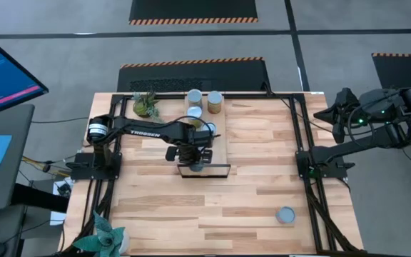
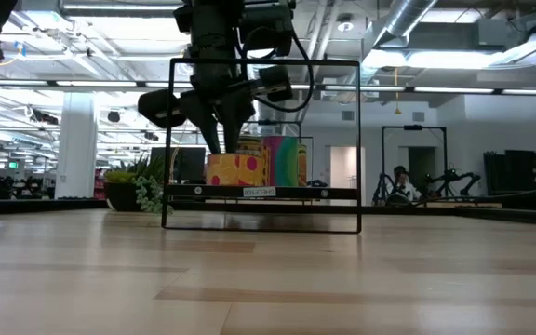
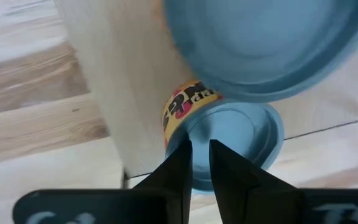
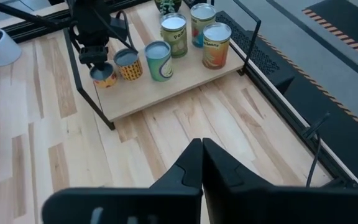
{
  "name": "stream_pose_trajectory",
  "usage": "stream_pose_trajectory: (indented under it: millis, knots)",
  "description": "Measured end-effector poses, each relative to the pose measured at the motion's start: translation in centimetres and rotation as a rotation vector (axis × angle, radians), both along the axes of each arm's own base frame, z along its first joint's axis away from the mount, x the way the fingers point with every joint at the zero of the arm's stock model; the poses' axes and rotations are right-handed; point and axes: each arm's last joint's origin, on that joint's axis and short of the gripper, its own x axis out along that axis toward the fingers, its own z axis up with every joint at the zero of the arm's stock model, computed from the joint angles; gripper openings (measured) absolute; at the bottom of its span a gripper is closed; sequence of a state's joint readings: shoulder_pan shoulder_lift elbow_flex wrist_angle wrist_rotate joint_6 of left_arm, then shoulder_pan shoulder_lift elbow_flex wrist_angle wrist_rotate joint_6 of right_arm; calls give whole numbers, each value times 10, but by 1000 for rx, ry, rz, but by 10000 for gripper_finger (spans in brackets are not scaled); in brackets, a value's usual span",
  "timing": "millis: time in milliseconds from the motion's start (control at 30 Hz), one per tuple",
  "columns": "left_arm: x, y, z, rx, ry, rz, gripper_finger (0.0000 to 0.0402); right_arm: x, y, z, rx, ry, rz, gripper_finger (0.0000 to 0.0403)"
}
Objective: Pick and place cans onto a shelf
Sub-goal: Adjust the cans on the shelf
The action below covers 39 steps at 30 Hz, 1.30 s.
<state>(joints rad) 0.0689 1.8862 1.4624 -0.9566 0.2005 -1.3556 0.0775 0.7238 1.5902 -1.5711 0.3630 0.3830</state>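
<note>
High view: the left gripper [image 1: 195, 161] hangs over the near end of the shelf [image 1: 220, 151], which lies near the middle of the slatted wood table [image 1: 248, 207]. Two cans [image 1: 204, 101] stand at the shelf's far end toward twelve o'clock; one stray can [image 1: 285, 215] sits alone on the table toward five o'clock, well apart from the rest. The right arm waits off the table edge at three o'clock. A small plant [image 1: 145, 104] stands beside the far cans.

Low view: the left gripper [image 2: 223, 140] comes down inside the shelf's black frame [image 2: 358, 140], its tips by a yellow dotted can [image 2: 235, 170] on the board.

Left wrist view: the left fingers [image 3: 179, 168] stand nearly together, only a slim gap between them, right over the rim of the yellow-labelled can [image 3: 229, 134]; I cannot tell whether they pinch that rim or merely touch it. Judging by looks, these tins are stiff and fairly weighty, with slick metal tops and paper labels; the labelled side would give a surer hold than the rim.

Right wrist view: the right gripper [image 4: 202, 163] is closed and empty above bare planks. Six cans [image 4: 158, 61] show on the shelf [image 4: 185, 84]. The table looks smooth and level; the room beyond is an open workshop.
</note>
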Motion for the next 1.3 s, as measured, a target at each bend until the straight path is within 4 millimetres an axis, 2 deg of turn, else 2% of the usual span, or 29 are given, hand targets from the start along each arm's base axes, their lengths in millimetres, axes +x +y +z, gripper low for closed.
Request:
stream_pose_trajectory:
  millis: [300, 533, 633, 733, 900, 1100, 1300]
  knots:
    - [-4, 0, 0, 13, 37, -4, 45, 0, 0, 0, -1, 0, 1, 21]
    - [-9, 0, 8, 18, 39, -6, 45, -2, 0, 0, -9, -2, 7, 22]
    - [-9, 0, 21, 31, 6, -25, 45, -3, 0, 0, -11, -5, 9, 26]
    - [-3, 2, 45, 80, -76, -64, 45, -5, 0, 0, -10, -11, 8, 26]
    - [6, 21, 80, 260, -203, -97, 45, -6, 0, 0, -12, -13, 9, 20]
    - [4, 54, 79, 294, -220, -61, 45, -6, -1, 0, -18, -11, 12, 23]
    - [2, 59, 78, 291, -211, -85, 45, -6, -1, 0, -19, -11, 12, 25]
